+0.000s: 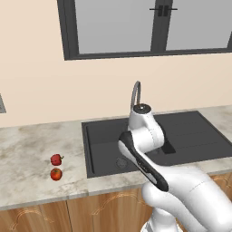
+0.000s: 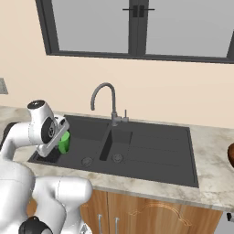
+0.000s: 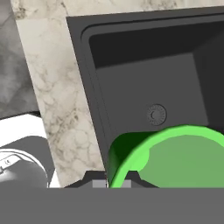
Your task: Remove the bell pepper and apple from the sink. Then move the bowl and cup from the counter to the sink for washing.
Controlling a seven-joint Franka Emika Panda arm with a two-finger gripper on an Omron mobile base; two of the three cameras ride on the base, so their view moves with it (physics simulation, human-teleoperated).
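Observation:
The small green cup (image 2: 64,142) hangs over the left end of the dark sink (image 2: 155,148), with my gripper (image 2: 57,143) shut on its rim. In the hand view the cup (image 3: 175,157) sits right at my gripper (image 3: 112,183), above the large basin (image 3: 144,74) and its round drain (image 3: 156,114). On the counter (image 1: 27,149), left of the sink (image 1: 104,131), the deep-red bell pepper (image 1: 56,159) lies just behind the orange-red apple (image 1: 55,174). The brown bowl (image 2: 231,155) shows at the right edge, on the counter beside the sink.
The curved grey faucet (image 2: 103,93) rises behind the sink's middle; it also shows as the faucet (image 1: 136,93) behind my arm. A wall with a dark-framed window (image 2: 132,27) backs the counter. Wooden cabinet fronts (image 2: 137,215) run below.

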